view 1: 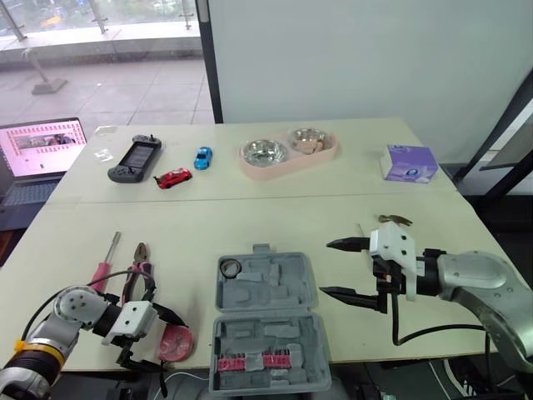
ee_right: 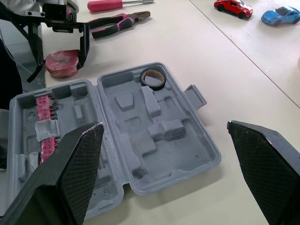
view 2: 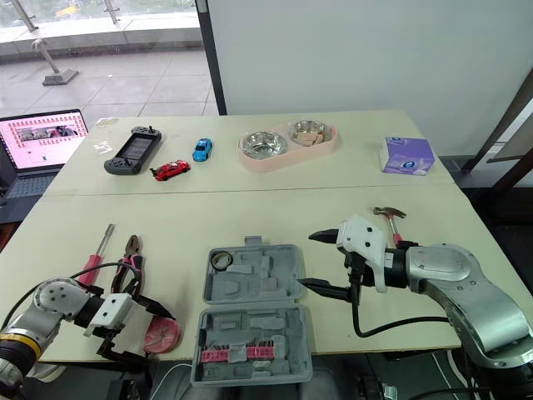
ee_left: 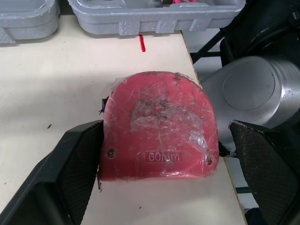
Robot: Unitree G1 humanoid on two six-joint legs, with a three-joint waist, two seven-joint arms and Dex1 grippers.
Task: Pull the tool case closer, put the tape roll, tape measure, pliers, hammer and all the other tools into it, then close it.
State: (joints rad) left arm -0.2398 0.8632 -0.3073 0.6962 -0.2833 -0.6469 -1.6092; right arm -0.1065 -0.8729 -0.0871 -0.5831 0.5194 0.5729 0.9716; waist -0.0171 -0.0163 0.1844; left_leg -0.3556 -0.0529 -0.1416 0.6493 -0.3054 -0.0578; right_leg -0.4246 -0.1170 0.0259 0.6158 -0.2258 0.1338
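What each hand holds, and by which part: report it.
Nothing is held. The left hand is open astride the red plastic tape measure; the right hand hangs open beside the grey tool case.

Two arms at work: the robot's left arm (view 1: 73, 307) comes in low from its own left, elbow bent, its white wrist block just behind the fingers of the left gripper (view 1: 162, 340), whose black fingers (ee_left: 70, 173) stand spread wide apart. The silver right arm (view 1: 475, 279) reaches in from the opposite side, its right gripper (view 1: 326, 268) pointing toward the left one, both fingertips (ee_right: 75, 164) held well apart.
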